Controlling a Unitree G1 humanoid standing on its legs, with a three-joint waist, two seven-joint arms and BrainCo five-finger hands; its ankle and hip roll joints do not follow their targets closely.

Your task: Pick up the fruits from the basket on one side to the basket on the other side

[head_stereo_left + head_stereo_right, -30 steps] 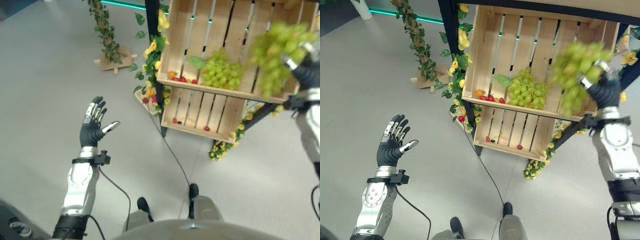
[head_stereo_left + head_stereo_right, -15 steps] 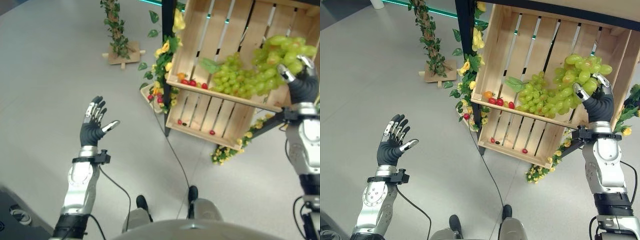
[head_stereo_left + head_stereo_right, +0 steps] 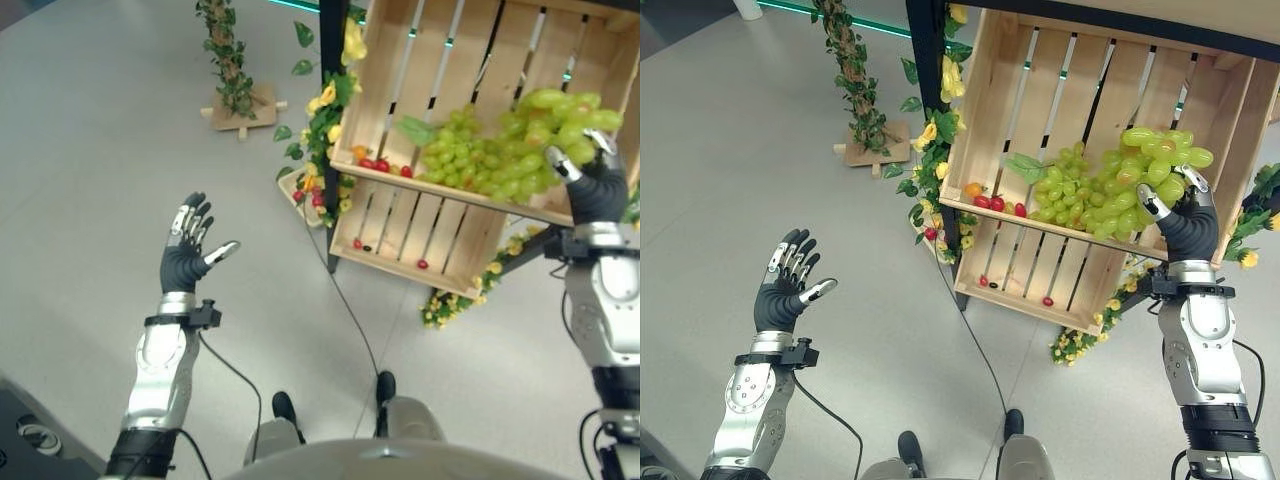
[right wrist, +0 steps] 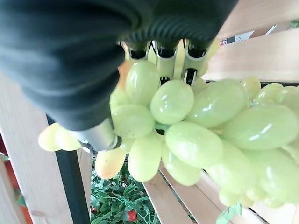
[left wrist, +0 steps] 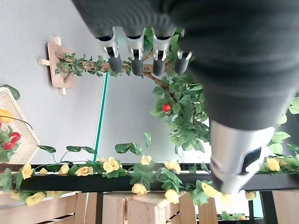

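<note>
Now we are gripping a grape bunch [image 3: 1155, 160] in our right hand [image 3: 1186, 225] at the crate [image 3: 1010, 75]. We are advising a firm, level hold. Our left hand [image 3: 785, 280] is hanging open.

A crate [image 3: 1080, 90] stands ahead to the right, holding grapes [image 3: 1065, 195] and tomatoes [image 3: 992, 201]; a vine post [image 3: 862, 95] stands to its left.

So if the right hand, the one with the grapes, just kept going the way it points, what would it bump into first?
Probably the wooden crate: the right hand points into it, holding grapes beside another bunch. Depth is hard to judge.
</note>
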